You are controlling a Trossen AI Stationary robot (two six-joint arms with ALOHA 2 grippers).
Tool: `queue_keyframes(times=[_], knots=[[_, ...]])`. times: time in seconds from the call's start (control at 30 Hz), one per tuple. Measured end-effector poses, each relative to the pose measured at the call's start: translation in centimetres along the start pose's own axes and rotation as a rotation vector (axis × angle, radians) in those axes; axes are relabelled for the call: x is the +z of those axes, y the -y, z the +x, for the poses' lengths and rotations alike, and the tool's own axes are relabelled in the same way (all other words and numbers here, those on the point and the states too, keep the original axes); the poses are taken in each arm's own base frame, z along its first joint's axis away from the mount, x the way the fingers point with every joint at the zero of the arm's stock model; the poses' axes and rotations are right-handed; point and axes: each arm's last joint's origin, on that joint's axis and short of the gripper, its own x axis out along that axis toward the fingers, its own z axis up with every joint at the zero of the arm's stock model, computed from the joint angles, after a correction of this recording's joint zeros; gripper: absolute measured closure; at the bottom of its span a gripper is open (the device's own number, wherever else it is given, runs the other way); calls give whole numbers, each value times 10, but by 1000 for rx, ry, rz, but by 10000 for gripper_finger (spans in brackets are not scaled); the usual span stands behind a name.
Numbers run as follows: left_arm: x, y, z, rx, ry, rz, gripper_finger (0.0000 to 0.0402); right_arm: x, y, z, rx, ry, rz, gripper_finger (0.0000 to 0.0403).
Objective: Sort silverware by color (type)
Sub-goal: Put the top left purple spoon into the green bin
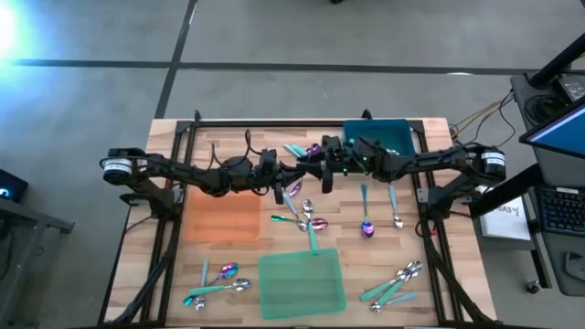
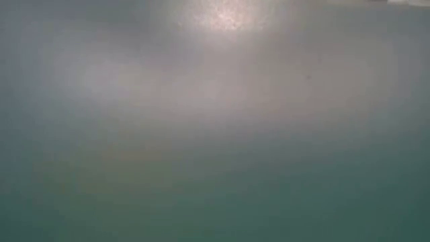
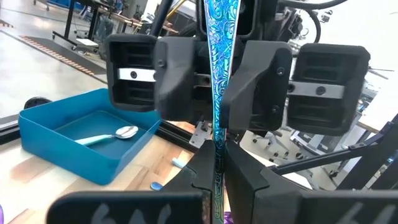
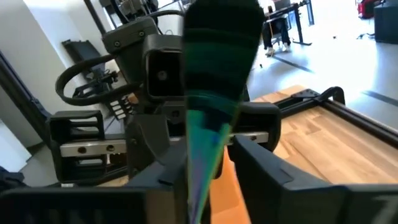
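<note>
Two arms meet above the table's middle, both at one utensil. Far left front of the wooden table, a small group of spoons lies loose, teal handles, silver and purple heads. Just behind them is the orange mat, nothing on it.

The left gripper comes in from the left over the mat's inner edge. Its fingers are clamped tight on the held utensil, which stands upright between them, thin handle with an iridescent blue-green pattern.

The green mat sits front centre. Behind it lies a cluster of spoons, near the grippers.

The right gripper faces the left one at close range. Its fingers sit either side of the same handle, narrow gap; cannot tell if they actually pinch it. The right wrist view shows the teal handle running up between that arm's fingers, with the left gripper just beyond.

Right of centre, two spoons lie side by side, handles pointing away. Front right there are more spoons in a pile. Back right is the teal bin, with one silver-headed spoon inside.
</note>
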Motion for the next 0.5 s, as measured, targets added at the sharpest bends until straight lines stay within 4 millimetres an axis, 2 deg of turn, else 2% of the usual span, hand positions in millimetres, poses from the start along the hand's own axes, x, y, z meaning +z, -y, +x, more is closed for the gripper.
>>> queue_keyframes(times=[0.1, 0.13, 0.33, 0.5], knots=[[0, 0, 0, 3, 1, 6, 400, 3, -1, -2, 9, 4, -3, 375], [0, 0, 0, 4, 3, 12, 400, 4, -2, -2, 10, 6, -1, 382], [1, 0, 0, -5, 7, 1, 394, 10, -5, -4, 9, 2, 2, 388], [0, 0, 0, 3, -8, -25, 354, 14, -5, -2, -14, -39, -20, 388]])
